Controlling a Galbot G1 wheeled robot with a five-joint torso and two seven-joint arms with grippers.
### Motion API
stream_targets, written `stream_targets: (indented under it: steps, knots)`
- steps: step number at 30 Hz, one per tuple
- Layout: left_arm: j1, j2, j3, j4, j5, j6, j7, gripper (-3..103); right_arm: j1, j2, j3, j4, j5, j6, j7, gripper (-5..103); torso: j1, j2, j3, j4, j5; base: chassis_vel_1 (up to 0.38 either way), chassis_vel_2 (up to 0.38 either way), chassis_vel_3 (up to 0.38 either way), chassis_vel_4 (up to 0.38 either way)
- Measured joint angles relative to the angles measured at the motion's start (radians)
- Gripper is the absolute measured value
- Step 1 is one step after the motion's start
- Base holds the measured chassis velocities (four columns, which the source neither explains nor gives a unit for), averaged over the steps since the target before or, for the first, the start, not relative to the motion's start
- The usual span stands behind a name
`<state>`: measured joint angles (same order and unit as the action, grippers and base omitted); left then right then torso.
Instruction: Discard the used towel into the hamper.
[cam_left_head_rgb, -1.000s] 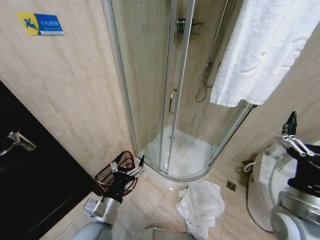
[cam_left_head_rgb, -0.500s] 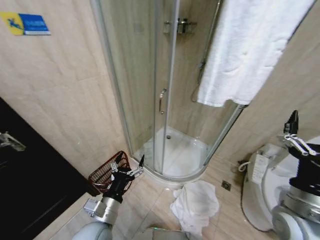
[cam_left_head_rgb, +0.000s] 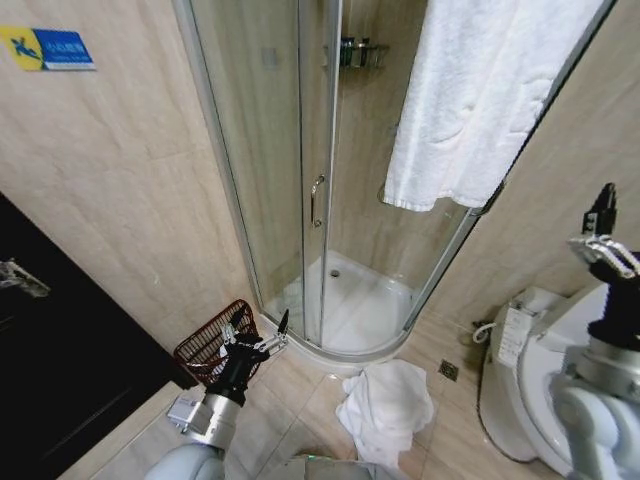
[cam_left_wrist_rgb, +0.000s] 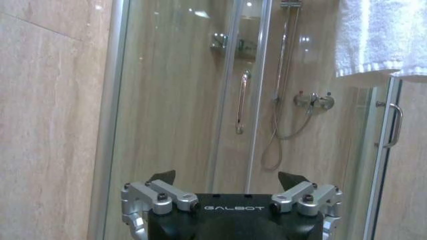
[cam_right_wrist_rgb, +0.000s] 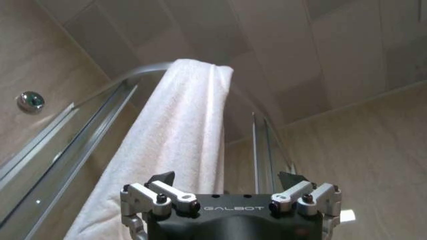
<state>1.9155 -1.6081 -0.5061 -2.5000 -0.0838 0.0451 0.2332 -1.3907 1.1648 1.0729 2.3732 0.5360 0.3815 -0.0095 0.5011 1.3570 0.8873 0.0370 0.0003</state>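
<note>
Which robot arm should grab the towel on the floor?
Probably the left. The left gripper hangs low and open, over the hamper's near rim. The right gripper is raised high by the toilet.

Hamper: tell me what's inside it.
The hamper stands by the wall, beside the shower. Its visible inside looks empty, with no towel in it. The left gripper, open, covers its near rim, so that part stays unseen. A crumpled towel lies on the floor.

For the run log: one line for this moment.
left gripper: open, over hamper | right gripper: open, raised | towel: on floor
</note>
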Motion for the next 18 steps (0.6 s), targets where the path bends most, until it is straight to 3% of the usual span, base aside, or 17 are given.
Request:
stream_targets:
  steps: [7, 18]
  knots:
    - [0.0, 0.0, 0.0, 0.0, 0.0, 0.0, 0.0, 100, 0.157, -0.102, -0.046, -0.086, 0.097, -0.071, 0.002, 100, 0.0, 0.0, 0.0, 0.0002, -0.0002, 0.0, 0.0, 0.0, 0.0]
    - [0.0, 0.0, 0.0, 0.0, 0.0, 0.0, 0.0, 100, 0.391, -0.192, -0.173, -0.233, 0.107, -0.153, 0.019, 100, 0.0, 0.0, 0.0, 0.0001, -0.0003, 0.0, 0.0, 0.0, 0.0]
